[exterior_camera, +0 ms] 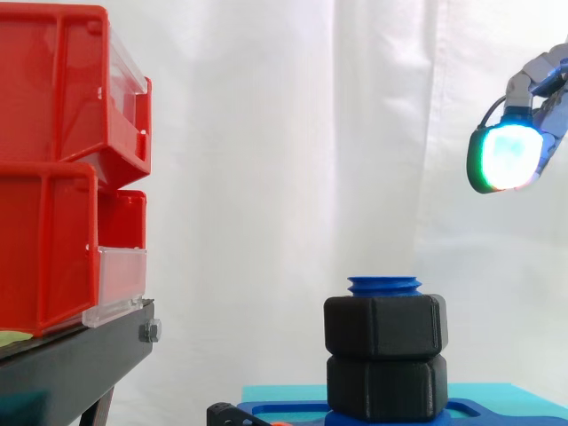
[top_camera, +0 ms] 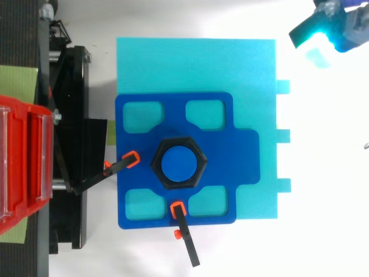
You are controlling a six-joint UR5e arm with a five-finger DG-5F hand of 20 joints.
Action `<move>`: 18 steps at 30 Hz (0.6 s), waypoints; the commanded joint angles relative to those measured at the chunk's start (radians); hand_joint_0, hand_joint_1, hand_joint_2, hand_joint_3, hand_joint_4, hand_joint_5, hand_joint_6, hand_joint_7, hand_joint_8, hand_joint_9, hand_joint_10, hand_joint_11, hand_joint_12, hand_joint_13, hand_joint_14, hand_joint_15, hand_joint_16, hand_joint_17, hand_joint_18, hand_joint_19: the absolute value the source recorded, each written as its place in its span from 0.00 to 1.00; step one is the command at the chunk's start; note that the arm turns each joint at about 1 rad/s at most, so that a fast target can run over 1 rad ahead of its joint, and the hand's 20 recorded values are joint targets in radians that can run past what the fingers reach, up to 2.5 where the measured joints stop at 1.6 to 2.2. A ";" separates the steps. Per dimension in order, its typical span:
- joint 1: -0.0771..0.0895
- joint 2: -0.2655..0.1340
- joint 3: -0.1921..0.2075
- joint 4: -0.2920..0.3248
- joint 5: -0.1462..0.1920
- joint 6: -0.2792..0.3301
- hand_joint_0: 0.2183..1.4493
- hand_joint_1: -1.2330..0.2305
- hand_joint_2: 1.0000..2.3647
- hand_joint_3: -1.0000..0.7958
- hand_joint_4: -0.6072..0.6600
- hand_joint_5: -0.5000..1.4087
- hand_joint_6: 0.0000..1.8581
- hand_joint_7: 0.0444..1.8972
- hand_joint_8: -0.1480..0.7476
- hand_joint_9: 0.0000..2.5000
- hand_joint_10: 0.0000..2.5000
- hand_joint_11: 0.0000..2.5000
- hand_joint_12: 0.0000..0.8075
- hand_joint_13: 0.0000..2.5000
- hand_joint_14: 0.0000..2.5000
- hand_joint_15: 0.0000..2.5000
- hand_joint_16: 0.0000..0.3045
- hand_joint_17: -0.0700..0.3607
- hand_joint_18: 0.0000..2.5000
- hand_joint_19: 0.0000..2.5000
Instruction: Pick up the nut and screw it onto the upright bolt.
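Observation:
A blue upright bolt (exterior_camera: 384, 285) stands on a blue fixture plate (top_camera: 242, 150). Two black hex nuts sit stacked on it: the upper nut (exterior_camera: 384, 325) just below the bolt's top and the lower nut (exterior_camera: 387, 387) down at the plate. From above, one black nut (top_camera: 159, 164) rings the bolt's round blue top (top_camera: 178, 164). My hand (exterior_camera: 508, 155) hangs high at the right, well above and to the right of the bolt, touching nothing. In the top view the hand (top_camera: 323, 29) is at the upper right corner, beyond the cyan base (top_camera: 253, 63).
Red bins (exterior_camera: 62, 169) are stacked on a black stand (exterior_camera: 71, 355) at the left. Two black clamps with orange tips (top_camera: 124, 164) (top_camera: 183, 231) press on the plate's left and lower edges. White curtain behind.

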 commanded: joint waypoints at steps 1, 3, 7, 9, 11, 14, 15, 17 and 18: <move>0.009 0.000 -0.007 0.045 0.057 0.251 0.24 0.52 0.00 0.28 0.68 0.19 0.27 0.42 0.47 0.30 0.00 0.00 0.39 0.23 0.00 0.00 0.13 0.37 0.16 0.00; 0.010 0.000 -0.007 0.062 0.084 0.320 0.24 0.51 0.00 0.28 0.68 0.19 0.27 0.43 0.46 0.30 0.00 0.00 0.39 0.23 0.00 0.00 0.13 0.37 0.17 0.01; 0.016 0.000 -0.007 0.068 0.130 0.455 0.23 0.49 0.00 0.28 0.68 0.18 0.27 0.43 0.47 0.30 0.00 0.00 0.39 0.23 0.00 0.00 0.13 0.37 0.18 0.01; 0.016 0.000 -0.007 0.068 0.140 0.481 0.22 0.48 0.00 0.28 0.68 0.18 0.27 0.43 0.47 0.30 0.00 0.00 0.40 0.24 0.00 0.00 0.14 0.38 0.19 0.01; 0.019 0.000 -0.007 0.068 0.150 0.524 0.20 0.53 0.00 0.28 0.69 0.18 0.27 0.42 0.48 0.30 0.00 0.00 0.43 0.22 0.00 0.00 0.15 0.40 0.17 0.01; 0.019 0.000 -0.007 0.068 0.147 0.532 0.20 0.56 0.00 0.28 0.69 0.18 0.27 0.42 0.50 0.30 0.00 0.00 0.44 0.21 0.00 0.00 0.15 0.41 0.16 0.01; 0.019 0.000 -0.007 0.068 0.147 0.532 0.21 0.59 0.00 0.28 0.68 0.18 0.27 0.41 0.49 0.30 0.00 0.00 0.45 0.20 0.00 0.00 0.15 0.41 0.15 0.01; 0.019 0.000 -0.007 0.068 0.150 0.527 0.23 0.58 0.00 0.28 0.65 0.18 0.27 0.40 0.45 0.28 0.00 0.00 0.42 0.19 0.00 0.00 0.15 0.39 0.14 0.01; 0.021 0.000 -0.007 0.068 0.150 0.527 0.23 0.57 0.00 0.28 0.64 0.17 0.27 0.39 0.43 0.25 0.00 0.00 0.41 0.16 0.00 0.00 0.14 0.39 0.13 0.01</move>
